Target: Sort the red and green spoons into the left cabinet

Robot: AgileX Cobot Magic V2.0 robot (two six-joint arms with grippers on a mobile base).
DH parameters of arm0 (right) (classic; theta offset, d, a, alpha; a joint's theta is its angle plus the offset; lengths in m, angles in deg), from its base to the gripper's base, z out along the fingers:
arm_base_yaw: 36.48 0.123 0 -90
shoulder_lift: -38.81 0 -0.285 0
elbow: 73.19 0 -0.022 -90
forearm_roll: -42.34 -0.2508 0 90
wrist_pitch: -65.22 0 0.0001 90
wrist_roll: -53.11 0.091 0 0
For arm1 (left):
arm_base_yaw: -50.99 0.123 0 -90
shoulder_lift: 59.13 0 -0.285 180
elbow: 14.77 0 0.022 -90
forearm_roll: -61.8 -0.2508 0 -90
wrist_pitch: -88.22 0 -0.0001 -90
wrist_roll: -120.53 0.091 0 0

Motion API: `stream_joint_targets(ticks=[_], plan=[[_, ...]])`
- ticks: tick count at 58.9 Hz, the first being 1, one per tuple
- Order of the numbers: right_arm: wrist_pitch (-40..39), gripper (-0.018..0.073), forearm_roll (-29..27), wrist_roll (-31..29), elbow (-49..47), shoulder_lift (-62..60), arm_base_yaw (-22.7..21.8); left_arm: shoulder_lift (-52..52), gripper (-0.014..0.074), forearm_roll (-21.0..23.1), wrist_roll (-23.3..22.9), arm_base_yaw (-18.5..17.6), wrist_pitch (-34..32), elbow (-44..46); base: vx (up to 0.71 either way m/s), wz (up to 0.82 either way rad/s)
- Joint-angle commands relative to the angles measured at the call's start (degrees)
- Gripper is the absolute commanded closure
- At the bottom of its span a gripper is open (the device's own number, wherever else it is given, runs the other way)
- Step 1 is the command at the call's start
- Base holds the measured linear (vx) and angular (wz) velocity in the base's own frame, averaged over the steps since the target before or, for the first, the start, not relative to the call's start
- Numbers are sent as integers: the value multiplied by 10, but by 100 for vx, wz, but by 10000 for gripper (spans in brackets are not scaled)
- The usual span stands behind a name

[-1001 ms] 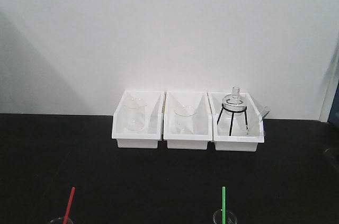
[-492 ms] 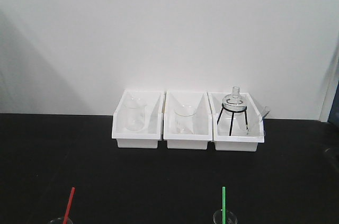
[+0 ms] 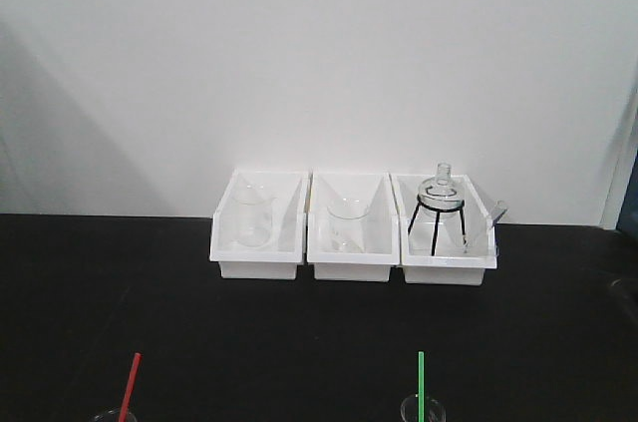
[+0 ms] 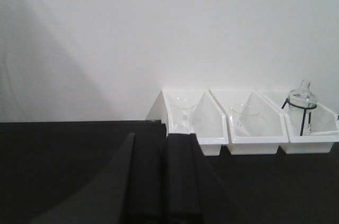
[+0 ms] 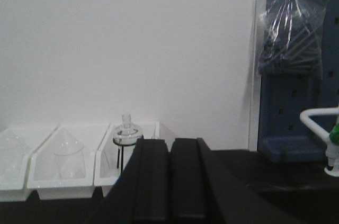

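Nearest the left wrist camera, the left gripper fills the 6 o'clock part of the view. Its two dark fingers are pressed together along a thin seam with nothing between them, though their edges blur into the black table. The right gripper looks the same from its own camera, with fingers closed on each other and empty.

In the front view, the red spoon rises at 7 o'clock and its handle leans toward 1 o'clock. The green spoon stands straight up at 5 o'clock, well apart from the red one. Each handle stands in a clear glass vessel, and only the rims show. The frame's lower edge cuts off both spoon bowls.

Farther back, three white bins sit touching in a row against the white wall. The left and middle bins each hold a clear beaker, faint against the white plastic. The right bin holds a black wire tripod topped by a rounded glass piece whose kind is hard to tell.

In the right wrist view, a blue panel stands at 3 o'clock. A clear bag of dark, indistinct things hangs at 2 o'clock. A white fitting is cut off by the right edge.
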Motion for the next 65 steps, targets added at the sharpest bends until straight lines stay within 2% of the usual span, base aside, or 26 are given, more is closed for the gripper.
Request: stream_joint_targets(ticks=[1,17,26,30,36,47,53,61,65], plan=[[-33,565,6,0,-48,64,-2,74,596,0,4,-2,-31,53,0,0],[-24,557,-5,0,-52,121,-2,175,578,0,13,-2,-54,66,0,0],[-25,501,-12,0,-52,124,-2,198,500,0,12,-2,-52,66,0,0],[-25,452,-12,0,-52,124,-2,203,450,0,11,-2,-51,66,0,0],[-22,331,-13,0,-52,124,-2,205,335,0,11,-2,-52,66,0,0],[-25,5,-31,0,-52,124,-2,205,108,0,11,-2,-52,66,0,0],[-27,-162,-39,0,-52,124,-2,205,36,0,11,-2,-52,66,0,0],[-28,-167,-44,1,-52,124,-2,205,15,0,11,-2,-52,66,0,0],[-25,-162,-79,15,-52,124,-2,205,19,0,11,-2,-52,66,0,0]])
